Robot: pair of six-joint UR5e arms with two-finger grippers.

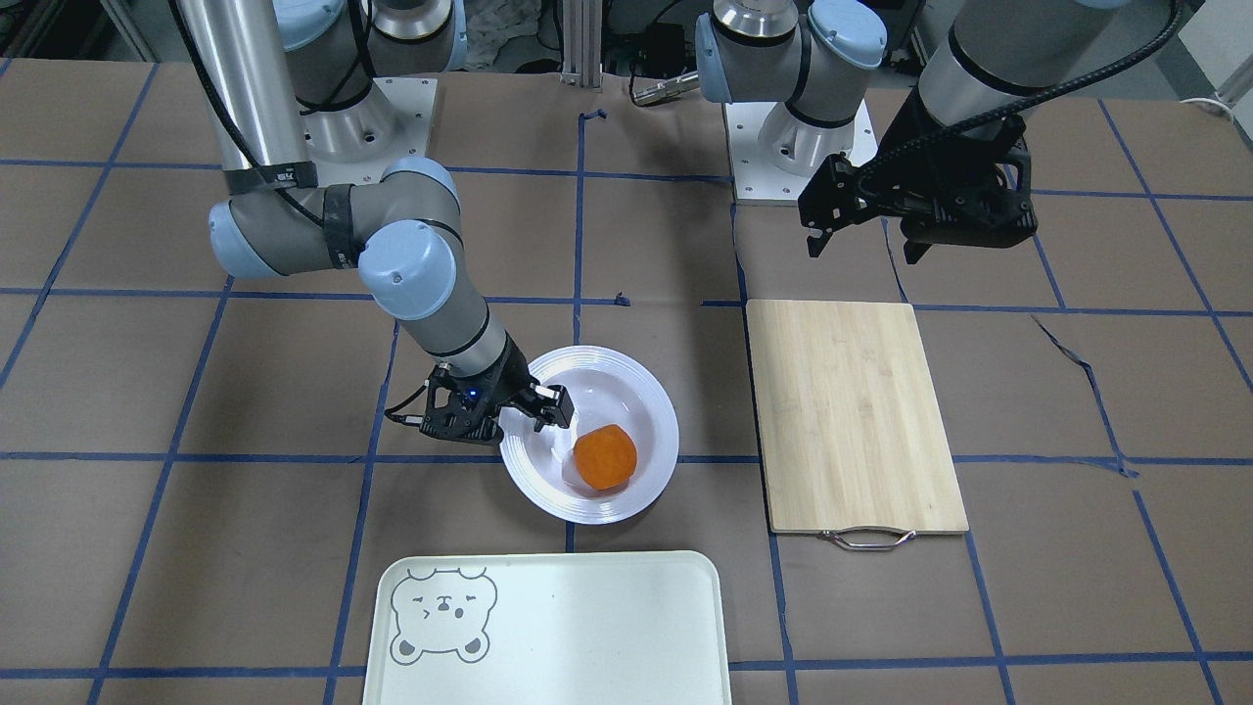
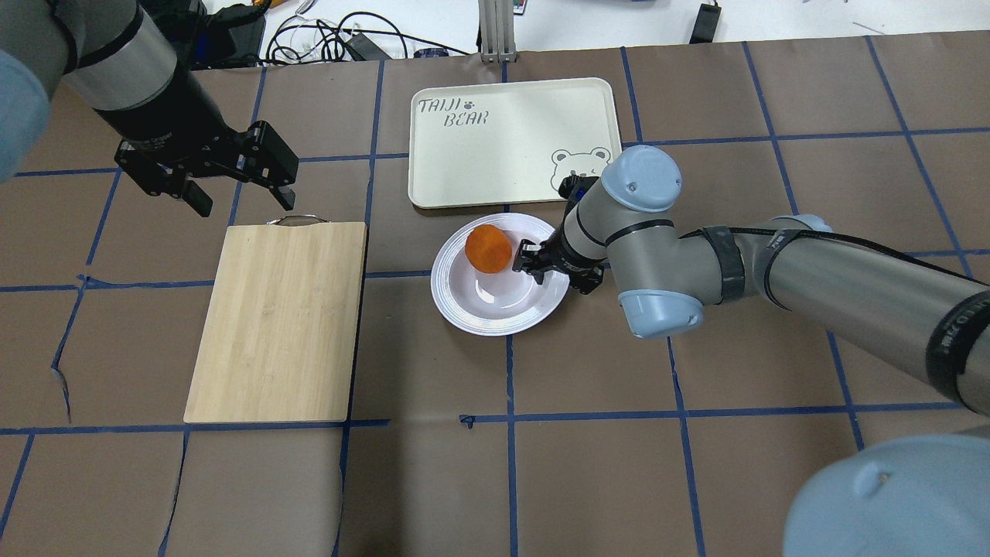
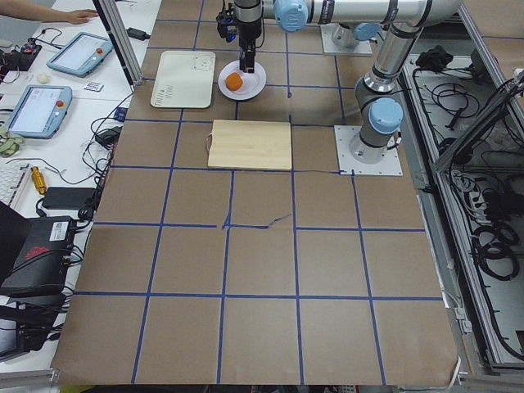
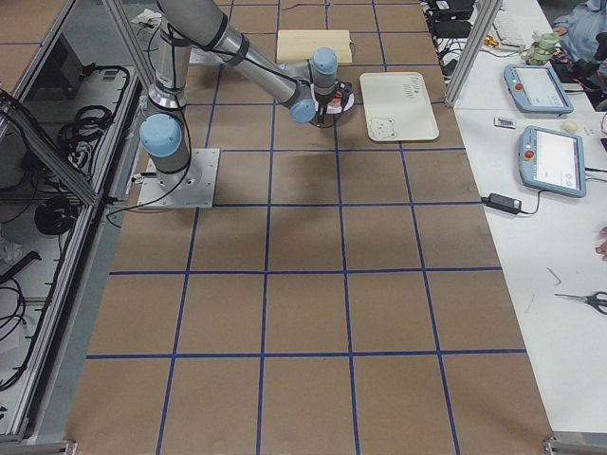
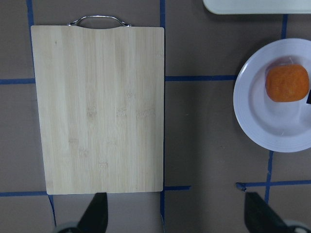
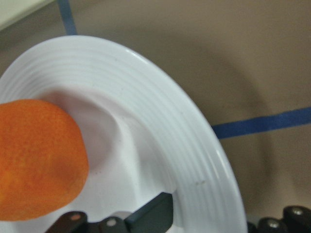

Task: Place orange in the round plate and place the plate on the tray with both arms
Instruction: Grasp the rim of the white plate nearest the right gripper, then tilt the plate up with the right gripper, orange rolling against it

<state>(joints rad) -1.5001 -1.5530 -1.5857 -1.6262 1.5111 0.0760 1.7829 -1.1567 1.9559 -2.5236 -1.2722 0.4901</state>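
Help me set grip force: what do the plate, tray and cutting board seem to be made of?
Plate: glossy white with a ridged rim and bright reflections, likely glazed ceramic, possibly melamine.
Tray: pale matte surface, rounded corners, printed bear, probably plastic.
Cutting board: pale striped grain, bamboo or wood, unvarnished look, with a thin shiny metal handle.

Orange: small, dimpled, whole; sits in sunken centre of round plate, toward tray-side edge. Plate: glossy white, ridged rim, flat on desk. Tray: pale, rectangular, bear face in corner; just beside plate, narrow gap.
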